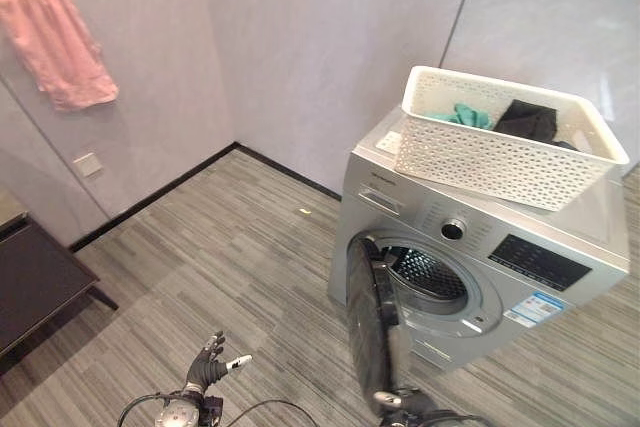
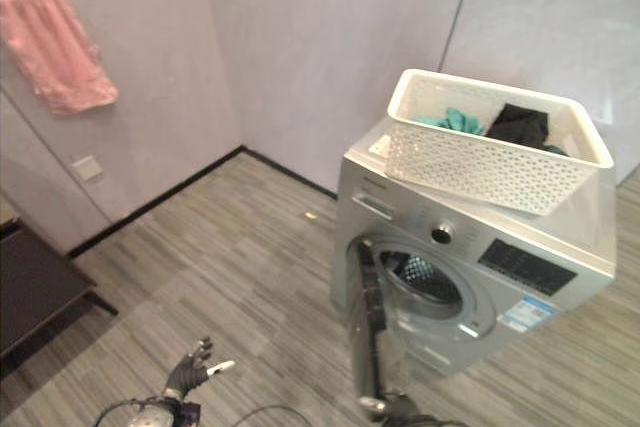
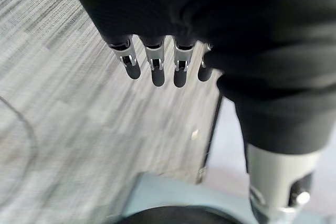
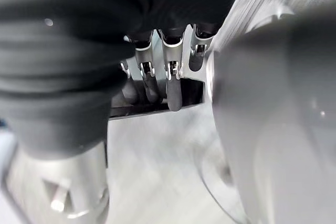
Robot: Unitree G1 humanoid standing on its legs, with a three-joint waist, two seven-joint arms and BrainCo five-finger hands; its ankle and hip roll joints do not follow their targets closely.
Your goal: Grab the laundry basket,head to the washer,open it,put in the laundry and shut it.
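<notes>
Fingers on the left hand [image 1: 207,367] hang loose and straight, holding nothing, low in the frame over the grey plank floor [image 1: 230,247]. Right hand [image 4: 157,72] sits bottom centre at the lower edge of the washer door [image 1: 372,322]; its fingers look fairly straight against it, though I can't tell for sure if they hook the edge. That door stands wide open on the washer [image 1: 480,247], right of centre. White laundry basket [image 1: 500,147] rests on top, with teal and black laundry [image 1: 525,119] inside. Pink towel [image 1: 60,42] hangs upper left.

2 head views down on washer [image 1: 480,247]; 2 wrist views close along fingers [image 3: 153,66].
</notes>
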